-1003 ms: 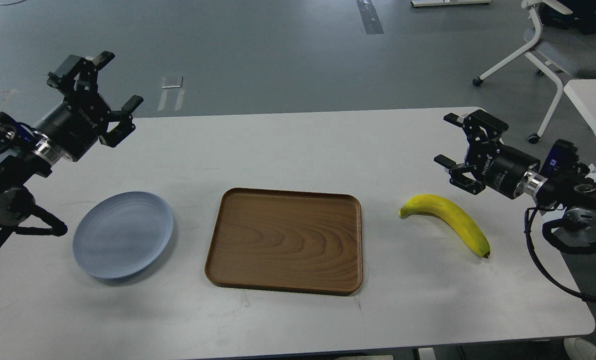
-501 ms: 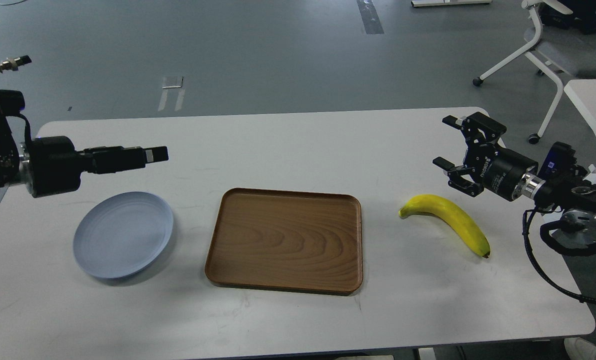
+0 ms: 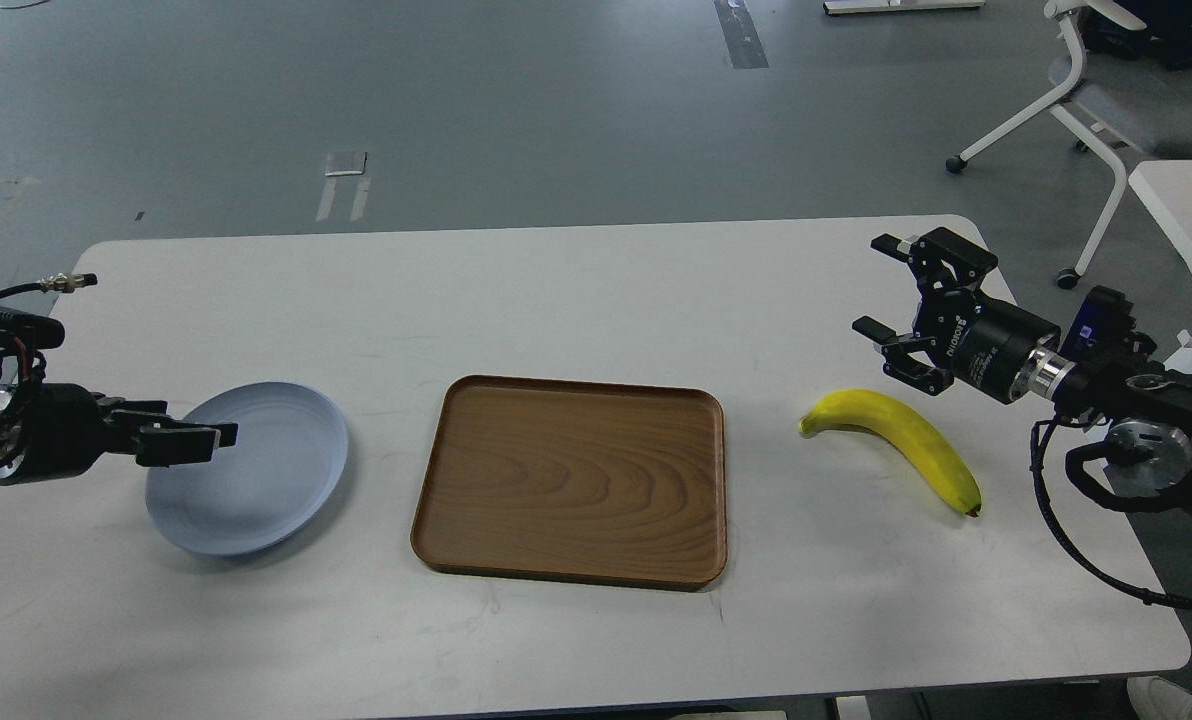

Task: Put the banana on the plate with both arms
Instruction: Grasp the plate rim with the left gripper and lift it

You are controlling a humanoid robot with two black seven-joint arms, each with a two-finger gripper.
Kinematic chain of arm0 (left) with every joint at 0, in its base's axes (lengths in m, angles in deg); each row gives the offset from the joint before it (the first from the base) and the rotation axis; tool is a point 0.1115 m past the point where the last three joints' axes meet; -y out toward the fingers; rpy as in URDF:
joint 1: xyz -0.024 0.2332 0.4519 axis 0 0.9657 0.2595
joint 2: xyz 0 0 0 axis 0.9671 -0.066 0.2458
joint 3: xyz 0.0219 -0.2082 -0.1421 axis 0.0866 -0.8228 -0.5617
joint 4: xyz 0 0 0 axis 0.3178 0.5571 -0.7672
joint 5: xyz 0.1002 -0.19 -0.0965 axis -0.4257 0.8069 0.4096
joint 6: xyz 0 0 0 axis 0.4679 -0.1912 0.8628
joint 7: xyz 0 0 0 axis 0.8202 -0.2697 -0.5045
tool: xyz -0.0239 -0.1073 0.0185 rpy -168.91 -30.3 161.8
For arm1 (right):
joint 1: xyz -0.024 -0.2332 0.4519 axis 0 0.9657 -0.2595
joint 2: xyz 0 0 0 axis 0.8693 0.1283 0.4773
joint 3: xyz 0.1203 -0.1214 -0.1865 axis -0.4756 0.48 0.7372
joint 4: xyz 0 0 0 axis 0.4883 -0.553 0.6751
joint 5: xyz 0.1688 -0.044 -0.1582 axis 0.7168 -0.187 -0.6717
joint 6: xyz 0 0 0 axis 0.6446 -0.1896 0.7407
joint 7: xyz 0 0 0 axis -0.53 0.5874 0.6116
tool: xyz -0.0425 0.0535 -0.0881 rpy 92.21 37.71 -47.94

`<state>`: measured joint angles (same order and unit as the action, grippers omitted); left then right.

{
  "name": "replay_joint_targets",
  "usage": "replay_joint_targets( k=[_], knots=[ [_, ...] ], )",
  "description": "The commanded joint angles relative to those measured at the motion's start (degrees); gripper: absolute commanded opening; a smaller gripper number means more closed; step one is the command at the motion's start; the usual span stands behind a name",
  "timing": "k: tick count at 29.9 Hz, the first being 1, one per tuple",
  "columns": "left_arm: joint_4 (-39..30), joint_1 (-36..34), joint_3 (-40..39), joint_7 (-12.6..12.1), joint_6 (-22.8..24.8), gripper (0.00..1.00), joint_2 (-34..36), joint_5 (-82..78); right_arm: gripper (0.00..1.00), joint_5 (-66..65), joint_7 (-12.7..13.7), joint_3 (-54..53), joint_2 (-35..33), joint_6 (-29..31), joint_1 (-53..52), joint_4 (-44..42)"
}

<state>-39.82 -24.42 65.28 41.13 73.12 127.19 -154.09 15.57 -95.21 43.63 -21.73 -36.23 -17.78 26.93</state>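
The yellow banana point(image 3: 896, 436) lies on the white table at the right, stem end pointing left. The pale blue-grey plate point(image 3: 266, 475) lies at the left. My right gripper point(image 3: 878, 300) is open and empty, hovering just above and behind the banana's stem end without touching it. My left gripper point(image 3: 214, 436) is low over the plate's left rim, pointing right and seen nearly edge-on, so its two fingers partly overlap. It holds nothing that I can see.
A brown wooden tray point(image 3: 571, 480) lies in the middle of the table point(image 3: 576, 300), between plate and banana. An office chair point(image 3: 1106, 90) and the corner of another white table point(image 3: 1191, 210) stand beyond the right end.
My left arm has swung down from high at the back left, turning its gripper nearly edge-on, to low over the plate's left rim. My right gripper has crept slightly left toward the banana's stem end.
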Motion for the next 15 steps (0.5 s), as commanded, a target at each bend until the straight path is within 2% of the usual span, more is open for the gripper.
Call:
replay_joint_targets(
  k=[1, 9, 12, 15],
  knots=[
    [3.58, -0.03, 2.26, -0.01, -2.24, 1.00, -1.34, 0.17, 1.00, 0.00, 0.00, -0.01, -0.09, 0.00, 0.12, 0.00],
    [8.60, 1.46, 2.53, -0.01, -3.21, 0.98, -2.93, 1.32, 1.00, 0.00, 0.00, -0.01, -0.18, 0.00, 0.29, 0.09],
    [11.50, 2.60, 2.53, -0.01, -6.27, 0.96, -4.07, 1.41, 1.00, 0.00, 0.00, -0.10, -0.09, 0.00, 0.29, 0.18],
    [13.00, 3.39, 2.53, -0.01, -6.99, 0.95, -4.34, 1.41, 1.00, 0.08, 0.00, -0.10, -0.09, 0.00, 0.29, 0.18]
  ],
)
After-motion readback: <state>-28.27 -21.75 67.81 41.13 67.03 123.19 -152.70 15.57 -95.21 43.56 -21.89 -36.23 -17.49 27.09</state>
